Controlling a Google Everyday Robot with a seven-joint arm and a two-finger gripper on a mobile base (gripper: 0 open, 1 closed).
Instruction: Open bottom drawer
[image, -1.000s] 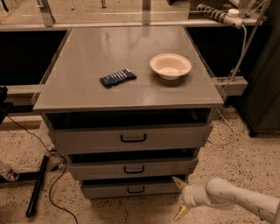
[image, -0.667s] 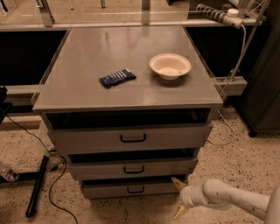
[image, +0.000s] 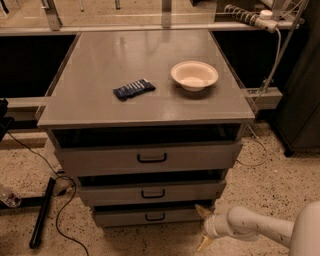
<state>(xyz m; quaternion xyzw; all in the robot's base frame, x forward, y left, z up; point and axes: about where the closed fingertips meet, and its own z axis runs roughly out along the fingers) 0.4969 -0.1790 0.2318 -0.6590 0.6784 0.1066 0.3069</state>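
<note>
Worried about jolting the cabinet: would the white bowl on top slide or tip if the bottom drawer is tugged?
The bowl looks wide and low, so tipping seems unlikely. It looks light, so a jerk might slide it on the smooth cabinet top. The gripper, open, sits right of the bottom drawer.

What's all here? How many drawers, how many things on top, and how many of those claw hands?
Drawers: 3 (top drawer, middle drawer, bottom drawer)
Bowl: 1
Dark blue packet: 1
Gripper: 1, open, low by the bottom drawer's right end
Total: 6
</note>
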